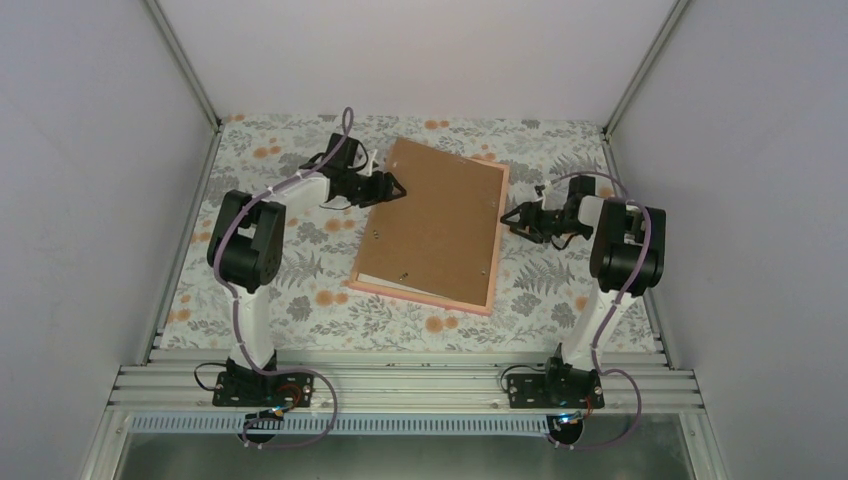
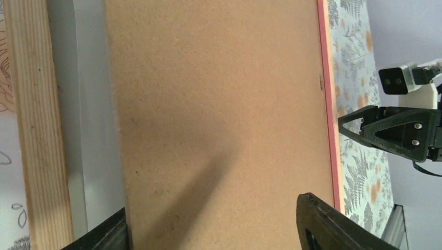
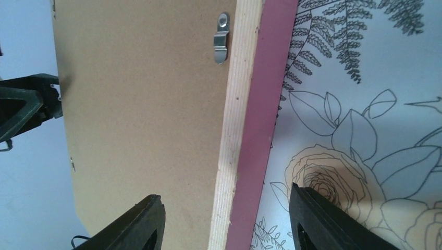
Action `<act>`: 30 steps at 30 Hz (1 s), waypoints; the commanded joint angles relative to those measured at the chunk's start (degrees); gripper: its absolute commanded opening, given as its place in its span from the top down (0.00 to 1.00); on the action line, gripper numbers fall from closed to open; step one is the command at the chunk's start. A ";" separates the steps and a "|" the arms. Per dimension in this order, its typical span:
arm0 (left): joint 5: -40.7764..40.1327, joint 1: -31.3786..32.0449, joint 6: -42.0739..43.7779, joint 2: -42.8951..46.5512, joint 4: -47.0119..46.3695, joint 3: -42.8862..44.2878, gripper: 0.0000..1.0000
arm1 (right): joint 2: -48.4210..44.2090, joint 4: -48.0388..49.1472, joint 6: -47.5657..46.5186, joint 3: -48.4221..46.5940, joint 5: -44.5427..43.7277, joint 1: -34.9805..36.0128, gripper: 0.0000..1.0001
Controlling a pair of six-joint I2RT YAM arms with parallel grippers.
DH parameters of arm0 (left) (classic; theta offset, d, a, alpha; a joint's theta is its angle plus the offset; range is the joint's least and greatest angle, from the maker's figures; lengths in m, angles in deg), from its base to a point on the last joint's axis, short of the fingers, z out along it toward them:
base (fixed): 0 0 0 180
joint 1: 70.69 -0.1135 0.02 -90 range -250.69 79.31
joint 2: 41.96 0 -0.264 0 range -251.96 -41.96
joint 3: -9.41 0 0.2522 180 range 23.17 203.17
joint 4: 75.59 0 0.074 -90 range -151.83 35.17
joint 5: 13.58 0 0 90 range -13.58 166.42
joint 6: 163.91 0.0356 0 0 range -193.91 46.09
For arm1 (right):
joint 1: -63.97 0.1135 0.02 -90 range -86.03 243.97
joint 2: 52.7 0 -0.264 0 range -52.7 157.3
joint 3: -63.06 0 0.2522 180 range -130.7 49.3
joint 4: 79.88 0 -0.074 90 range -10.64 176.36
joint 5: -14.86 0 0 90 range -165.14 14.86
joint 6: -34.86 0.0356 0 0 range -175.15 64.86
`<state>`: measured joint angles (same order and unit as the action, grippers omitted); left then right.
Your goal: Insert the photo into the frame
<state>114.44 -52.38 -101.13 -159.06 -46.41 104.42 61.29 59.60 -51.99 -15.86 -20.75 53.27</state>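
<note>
The pink frame [image 1: 492, 250] lies face down on the floral cloth. The brown backing board [image 1: 435, 220] lies on it and covers most of it. The photo is hidden. My left gripper [image 1: 398, 187] is open at the board's far left edge. In the left wrist view its fingers [image 2: 333, 224] stand wide apart over the board [image 2: 219, 104], with the frame's pink rim [image 2: 326, 104] to the right. My right gripper [image 1: 507, 217] is open at the frame's right side. In the right wrist view its fingers [image 3: 135, 224] straddle the frame's rail [image 3: 263, 135] without touching it.
A metal clip [image 3: 222, 39] sits on the board beside the frame's wooden inner edge [image 3: 237, 130]. A pale strip [image 2: 88, 104] shows between the board and the frame's wooden front rail. White enclosure walls [image 1: 90, 200] close in the cloth on three sides.
</note>
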 commanded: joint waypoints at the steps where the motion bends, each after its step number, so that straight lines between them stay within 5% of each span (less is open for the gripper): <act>1: -7.92 2.13 8.60 4.18 7.58 2.41 0.30 | 1.60 0.23 0.53 -1.81 1.61 -0.47 0.41; 8: -19.49 6.45 18.16 5.30 16.33 4.76 0.00 | 1.75 -0.16 0.03 -2.93 -0.40 -0.52 0.40; 19: -24.33 5.89 23.80 12.01 15.36 -0.13 0.00 | 4.16 -1.37 -1.63 -6.25 -2.69 0.48 0.40; 30: -21.12 -2.68 29.49 18.13 13.84 -6.24 0.00 | 11.14 -2.94 -3.04 -13.73 -1.30 5.47 0.40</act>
<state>91.23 -51.38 -75.93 -142.93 -32.53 98.67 69.23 57.37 -54.26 -28.43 -22.28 56.65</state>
